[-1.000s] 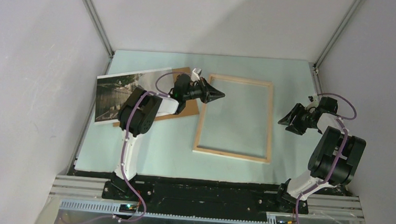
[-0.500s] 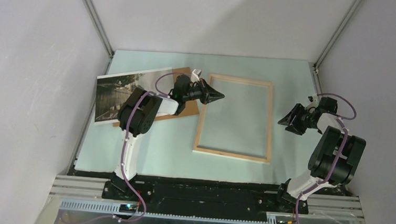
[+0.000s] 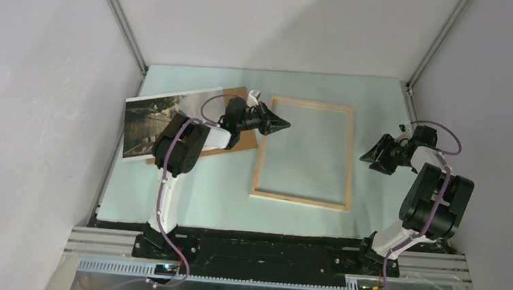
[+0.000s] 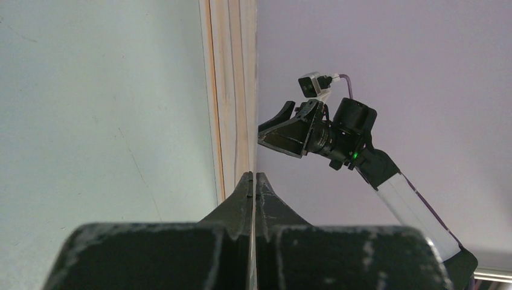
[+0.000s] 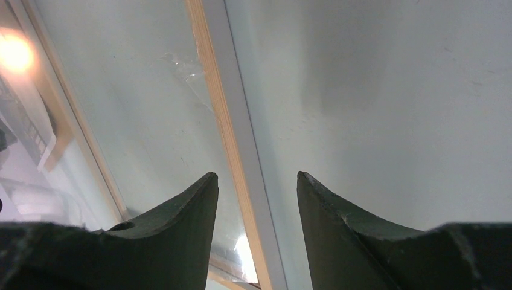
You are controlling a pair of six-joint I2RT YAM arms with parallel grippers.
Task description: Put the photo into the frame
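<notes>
The photo (image 3: 148, 120) lies at the far left of the table, overlapping a brown backing board (image 3: 246, 141); my left arm hides part of both. The frame (image 3: 350, 158) of pale wood lies flat in the middle. My left gripper (image 3: 286, 124) is shut with nothing seen in it. Its tip points right, just inside the frame's left rail. In the left wrist view its fingertips (image 4: 246, 181) meet in front of the frame's rail (image 4: 232, 90). My right gripper (image 3: 369, 155) stands open just right of the frame, empty. In the right wrist view, the right gripper (image 5: 256, 178) faces the frame's right rail (image 5: 208, 78).
A pale green mat (image 3: 189, 195) covers the table. Grey walls close in on the left, the back and the right. The frame's opening shows reflections like a glass pane (image 5: 139, 121). The right arm's gripper (image 4: 288, 130) shows in the left wrist view.
Almost nothing: the left gripper's tip has drawn back very slightly to the left. The right arm stays where it was.
</notes>
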